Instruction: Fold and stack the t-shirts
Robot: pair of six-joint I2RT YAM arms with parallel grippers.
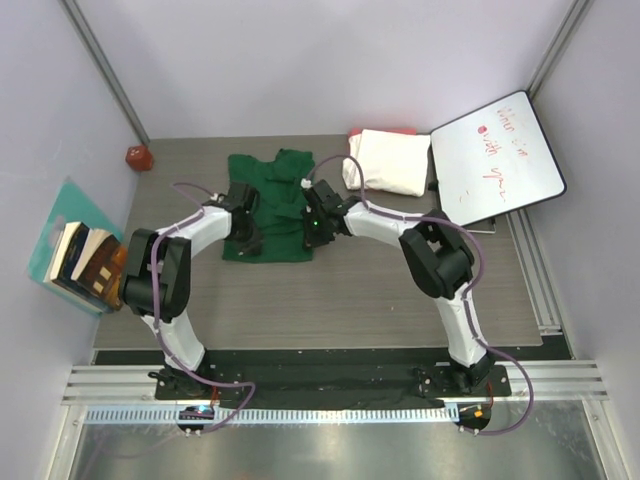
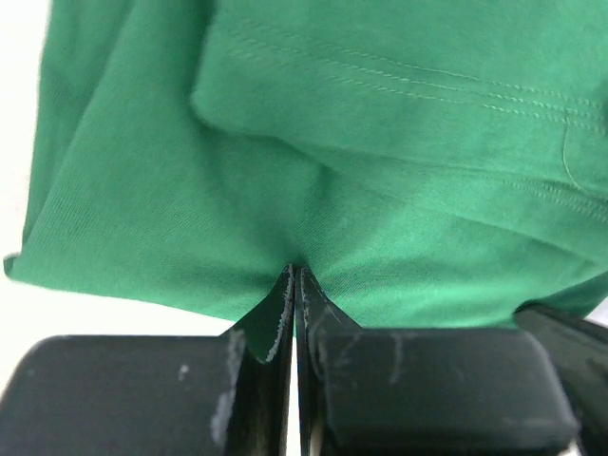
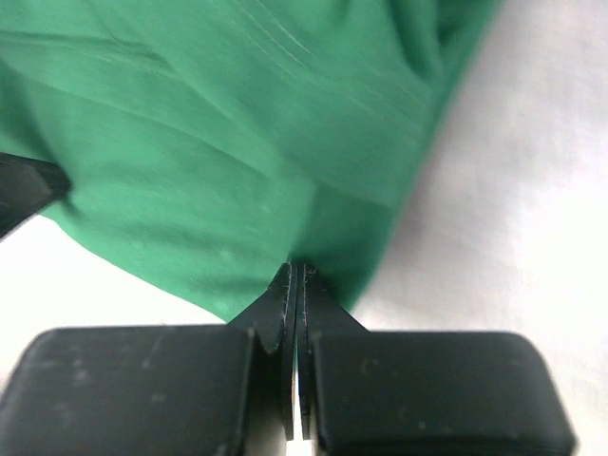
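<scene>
Green shirt (image 1: 272, 172): near part hidden from above by left gripper (image 1: 246, 238) & right gripper (image 1: 314, 230); wrist cams crop it, right one blurry. Red-pink cloth (image 1: 396, 131) mostly under cream bundle (image 1: 390, 160). Whiteboard (image 1: 495, 160) scrawl too small to read.

Green t-shirt (image 2: 142, 190): soft matt knit cloth (stitched hems).
</scene>
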